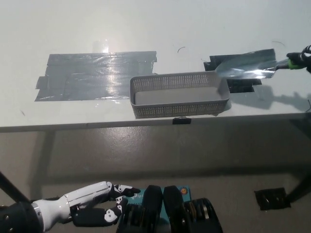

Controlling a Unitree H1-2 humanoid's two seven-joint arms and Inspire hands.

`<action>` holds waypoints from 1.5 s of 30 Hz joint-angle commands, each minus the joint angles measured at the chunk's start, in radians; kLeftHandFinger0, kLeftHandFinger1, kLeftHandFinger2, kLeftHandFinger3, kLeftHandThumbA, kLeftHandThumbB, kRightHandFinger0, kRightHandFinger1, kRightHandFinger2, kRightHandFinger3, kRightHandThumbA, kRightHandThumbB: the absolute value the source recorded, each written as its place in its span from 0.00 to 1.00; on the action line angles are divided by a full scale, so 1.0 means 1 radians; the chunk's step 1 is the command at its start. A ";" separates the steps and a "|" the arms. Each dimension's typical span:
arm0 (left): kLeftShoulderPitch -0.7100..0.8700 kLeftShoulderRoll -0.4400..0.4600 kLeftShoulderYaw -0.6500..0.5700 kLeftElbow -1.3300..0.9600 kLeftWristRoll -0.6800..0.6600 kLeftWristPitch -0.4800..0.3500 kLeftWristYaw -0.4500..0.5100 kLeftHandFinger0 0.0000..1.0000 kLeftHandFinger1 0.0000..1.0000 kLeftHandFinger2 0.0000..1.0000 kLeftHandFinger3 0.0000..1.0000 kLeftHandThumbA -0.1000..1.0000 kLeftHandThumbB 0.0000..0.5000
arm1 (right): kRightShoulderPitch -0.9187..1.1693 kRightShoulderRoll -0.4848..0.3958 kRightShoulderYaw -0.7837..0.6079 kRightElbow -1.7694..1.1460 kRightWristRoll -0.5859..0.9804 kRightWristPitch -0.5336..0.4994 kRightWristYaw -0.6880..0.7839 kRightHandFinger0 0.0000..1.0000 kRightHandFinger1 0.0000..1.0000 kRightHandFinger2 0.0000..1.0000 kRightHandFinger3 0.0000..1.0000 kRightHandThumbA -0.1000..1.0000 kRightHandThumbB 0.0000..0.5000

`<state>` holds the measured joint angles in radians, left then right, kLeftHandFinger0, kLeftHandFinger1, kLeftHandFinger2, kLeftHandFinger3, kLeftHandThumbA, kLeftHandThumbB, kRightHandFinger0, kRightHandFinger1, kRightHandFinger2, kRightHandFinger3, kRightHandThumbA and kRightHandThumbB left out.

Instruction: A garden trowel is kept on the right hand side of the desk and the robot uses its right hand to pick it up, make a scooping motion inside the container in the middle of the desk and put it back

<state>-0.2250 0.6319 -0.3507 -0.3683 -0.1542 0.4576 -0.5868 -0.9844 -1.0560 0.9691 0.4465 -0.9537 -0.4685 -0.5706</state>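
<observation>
**A:** Where's the trowel (pixel 245 64)?

**B:** It's up off the desk (pixel 146 24), close to the right edge. The shiny blade is tilted and points toward the robot's left. Its tip is over the far right corner of the basket (pixel 180 108), and the rest of the blade hangs above a patch of black tape (pixel 241 83). Its shadow falls on the desk toward the front right corner.

**A:** What's holding it?

**B:** The right hand (pixel 307 54), clasped around the green handle. The frame cuts most of that hand off, so only a sliver shows.

**A:** And the basket?

**B:** It's grey mesh and sits at the middle of the desk's front edge, with its long side along that edge.

**A:** The other hand?

**B:** The left hand (pixel 90 208) rests low, below the front edge toward the left corner. Its fingers are stretched out and loosely apart, and it holds nothing.

**A:** Anything else on the desk?

**B:** There's a broad patch of grey tape (pixel 95 75) toward the left edge. It reaches the basket's far left corner.
</observation>
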 commanded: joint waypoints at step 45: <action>-0.078 0.055 -0.022 -0.022 -0.059 0.012 0.009 1.00 1.00 1.00 1.00 1.00 1.00 | -0.042 0.049 -0.152 -0.049 -0.217 -0.001 0.206 0.00 0.00 0.20 0.22 0.00 0.43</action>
<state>-0.2700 0.6530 -0.3715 -0.3718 -0.1908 0.4575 -0.5864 -0.9709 -0.9687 0.8230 0.3777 -1.1277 -0.4700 -0.3219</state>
